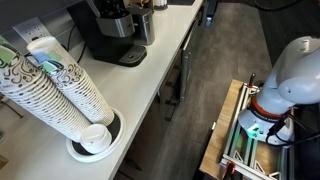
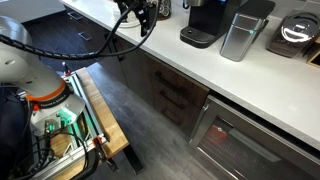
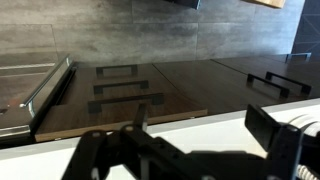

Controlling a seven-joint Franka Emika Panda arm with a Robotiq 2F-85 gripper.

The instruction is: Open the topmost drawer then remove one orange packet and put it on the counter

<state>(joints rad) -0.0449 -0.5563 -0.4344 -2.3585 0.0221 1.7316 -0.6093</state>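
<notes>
In the wrist view the dark fingers (image 3: 272,132) stand spread apart over the off-white edge of the desk (image 3: 40,150), while the topmost drawer (image 3: 110,112), just under that edge, sits fully shut, flush with neighbouring cabinet fronts.

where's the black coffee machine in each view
Exterior view: the coffee machine stands at top centre, on the counter.
Exterior view: the coffee machine is at the top, right of centre, beside a silver container.
Wrist view: not in it.
Shared landmark: the off-white counter, a pale strip along the bottom of the wrist view.
</notes>
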